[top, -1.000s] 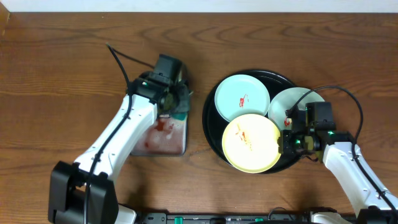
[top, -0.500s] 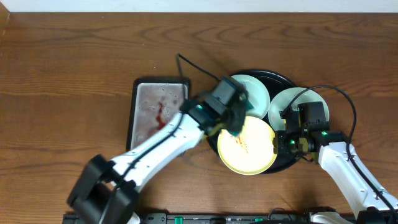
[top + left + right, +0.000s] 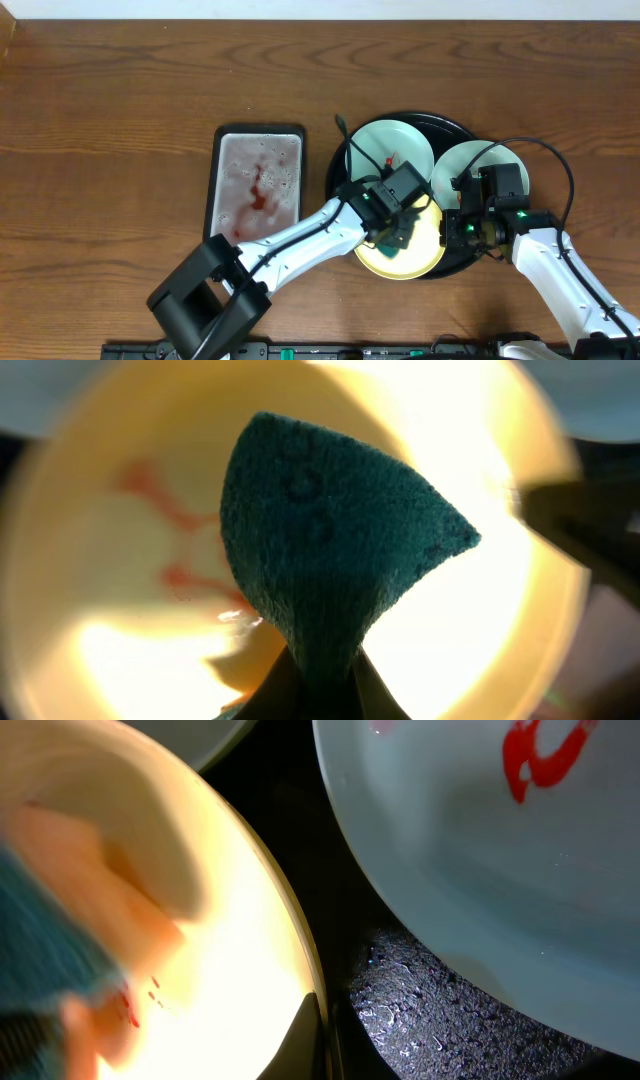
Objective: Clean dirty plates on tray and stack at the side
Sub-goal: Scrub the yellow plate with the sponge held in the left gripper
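The black tray [image 3: 334,190] holds three plates. The yellow plate [image 3: 415,262] lies at its front, with red smears [image 3: 165,530] in the left wrist view. My left gripper [image 3: 397,232] is shut on a teal sponge [image 3: 320,530] and holds it on or just over the yellow plate [image 3: 480,610]. My right gripper [image 3: 450,228] is shut on the yellow plate's right rim [image 3: 220,970]. One mint plate [image 3: 378,150] lies at the back left. The other mint plate [image 3: 455,165] lies at the back right, with a red smear [image 3: 540,755].
A rectangular silver-grey metal tray [image 3: 258,140] with red liquid lies left of the black tray on the wooden table. The bare black tray floor [image 3: 420,1000] shows between the plates.
My left arm swung right from the silver tray to the yellow plate, carrying the sponge. The right arm has hardly moved.
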